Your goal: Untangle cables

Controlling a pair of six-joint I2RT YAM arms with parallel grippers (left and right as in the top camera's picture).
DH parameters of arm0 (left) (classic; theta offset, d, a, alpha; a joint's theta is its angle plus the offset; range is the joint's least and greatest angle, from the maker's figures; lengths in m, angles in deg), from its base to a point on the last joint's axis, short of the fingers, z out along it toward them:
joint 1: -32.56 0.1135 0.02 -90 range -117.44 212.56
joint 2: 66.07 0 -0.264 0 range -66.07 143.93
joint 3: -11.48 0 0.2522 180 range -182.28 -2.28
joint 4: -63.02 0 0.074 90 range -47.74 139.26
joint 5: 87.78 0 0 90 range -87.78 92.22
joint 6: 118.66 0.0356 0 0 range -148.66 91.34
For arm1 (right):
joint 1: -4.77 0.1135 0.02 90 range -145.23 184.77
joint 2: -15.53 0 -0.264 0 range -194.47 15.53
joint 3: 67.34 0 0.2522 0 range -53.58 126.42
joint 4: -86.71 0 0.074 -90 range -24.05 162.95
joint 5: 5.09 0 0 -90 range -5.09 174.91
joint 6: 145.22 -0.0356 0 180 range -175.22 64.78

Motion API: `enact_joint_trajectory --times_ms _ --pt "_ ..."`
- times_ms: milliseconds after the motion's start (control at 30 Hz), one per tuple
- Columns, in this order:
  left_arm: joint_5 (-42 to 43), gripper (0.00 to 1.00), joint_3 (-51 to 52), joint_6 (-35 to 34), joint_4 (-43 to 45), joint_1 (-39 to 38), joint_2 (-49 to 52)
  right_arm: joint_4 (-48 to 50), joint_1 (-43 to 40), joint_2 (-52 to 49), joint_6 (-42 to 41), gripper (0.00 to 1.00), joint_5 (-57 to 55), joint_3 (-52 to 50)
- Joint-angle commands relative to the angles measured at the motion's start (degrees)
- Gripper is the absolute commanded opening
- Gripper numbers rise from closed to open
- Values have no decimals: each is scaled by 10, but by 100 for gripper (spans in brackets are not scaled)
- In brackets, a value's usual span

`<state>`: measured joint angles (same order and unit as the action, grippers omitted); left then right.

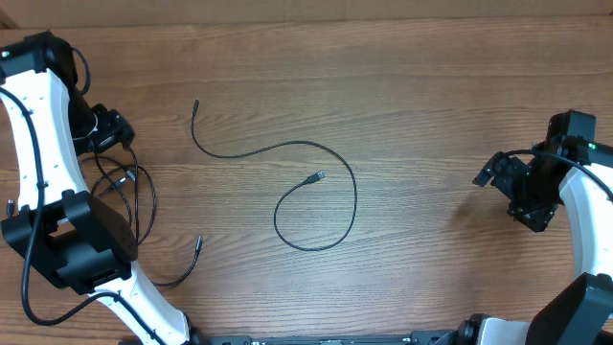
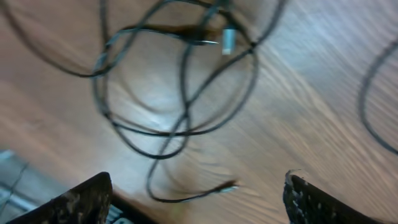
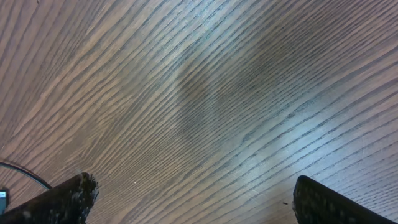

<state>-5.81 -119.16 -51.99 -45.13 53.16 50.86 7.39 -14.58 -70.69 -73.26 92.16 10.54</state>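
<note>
At the left edge of the bench, the left hand is held above a bundle of tangled cables. Its two fingers are spread wide apart and nothing is gripped between them. In the left wrist view, which is blurred, several thin black loops are seen crossing over one another on the wood. A silver-tipped plug lies at the far side of the bundle, and a loose end lies on the bench in the gap between the fingers. No contact between the fingers and the cords can be made out. In the overhead view a further end of this bundle is seen trailing off to the right on the near side.

In the middle of the bench, well apart from the bundle, a single cable is laid out by itself. It runs from a far-left end, sweeps right, and curls back round into an open loop. Its small plug rests inside that curl.

At the right, the right hand is held over bare wood, well away from both cables. Its fingers are also spread wide, and nothing is held or touched.
</note>
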Motion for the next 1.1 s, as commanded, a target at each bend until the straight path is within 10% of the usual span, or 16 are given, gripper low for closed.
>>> enact_joint_trajectory --times_ms 0,533,600,667,1067 --pt "-66 87 4 -27 1 0 -1 3 3 0 -1 100 -1 0" --pt "-69 74 248 -35 216 0 -1 3 3 0 -1 100 -1 0" --pt "-69 57 268 -35 236 0 -1 3 3 0 -1 100 -1 0" --pt "-70 4 271 -35 244 0 -1 3 3 0 -1 100 -1 0" --pt "6 4 -3 -36 151 50 -6 3 3 0 -1 100 -1 0"
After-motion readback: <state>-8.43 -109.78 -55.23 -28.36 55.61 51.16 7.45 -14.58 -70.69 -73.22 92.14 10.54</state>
